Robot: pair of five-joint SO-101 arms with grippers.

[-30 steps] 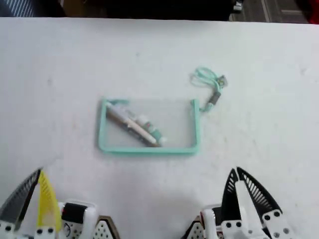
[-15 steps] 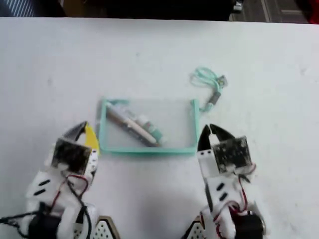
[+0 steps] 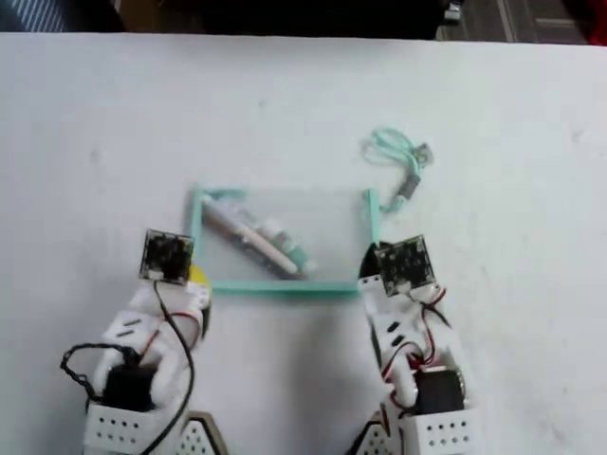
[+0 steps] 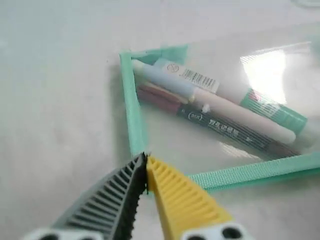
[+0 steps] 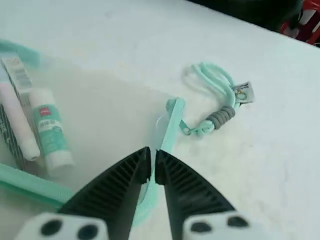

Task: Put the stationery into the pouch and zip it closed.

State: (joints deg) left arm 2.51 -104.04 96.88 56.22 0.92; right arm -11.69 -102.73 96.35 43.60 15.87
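A clear pouch [image 3: 332, 223] with mint-green trim lies flat at the middle of the white surface [image 3: 493, 95]. Several pens [image 3: 254, 239] lie slanted inside its left half. A green cord [image 3: 396, 154] curls on the surface just beyond its far right corner. The left gripper [image 4: 146, 170] has its black and yellow fingers pressed together, the tip at the pouch's near left corner. The right gripper [image 5: 152, 161] sits at the pouch's right edge, fingers all but closed; whether they pinch the trim cannot be told.

Left gripper [image 4: 145, 159] and right gripper [image 5: 152, 154] sit extended forward, fingers together.
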